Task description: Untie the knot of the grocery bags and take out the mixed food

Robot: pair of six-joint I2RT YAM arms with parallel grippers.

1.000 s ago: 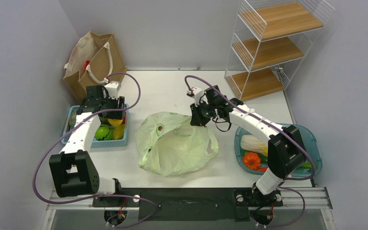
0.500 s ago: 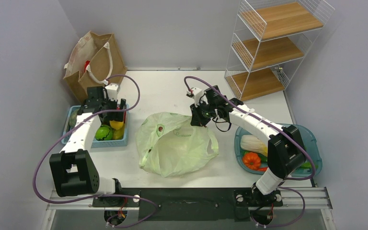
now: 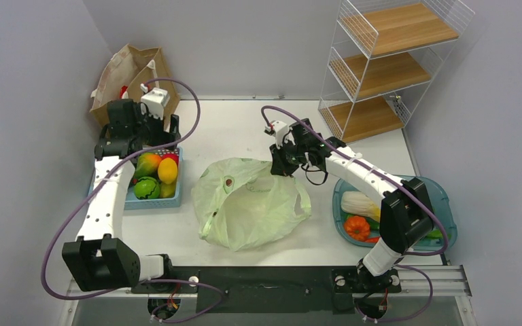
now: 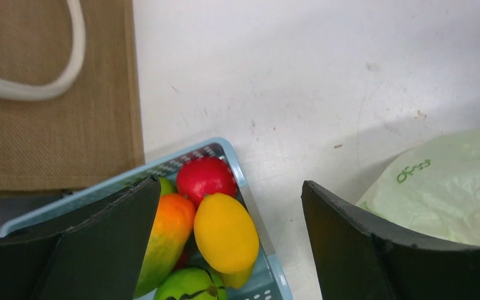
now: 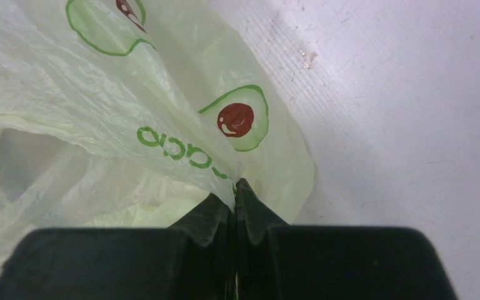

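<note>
The pale green plastic bag lies slack in the middle of the table, and its loop handles lie loose and apart. No knot shows. My right gripper is shut on a pinch of the bag's far edge. My left gripper hangs open and empty above the far end of a blue basket. That basket holds a yellow lemon, an orange-green mango, a red fruit and a round green fruit.
The brown paper bag with white rope handles stands at the far left, just beyond the basket. A second blue basket on the right holds a cabbage and a ribbed orange piece. A wire shelf rack stands at the far right.
My left gripper has opened wide, let go of the yellow lemon into the basket, and risen toward the paper bag. The right gripper has kept its pinch on the bag and stayed put.
</note>
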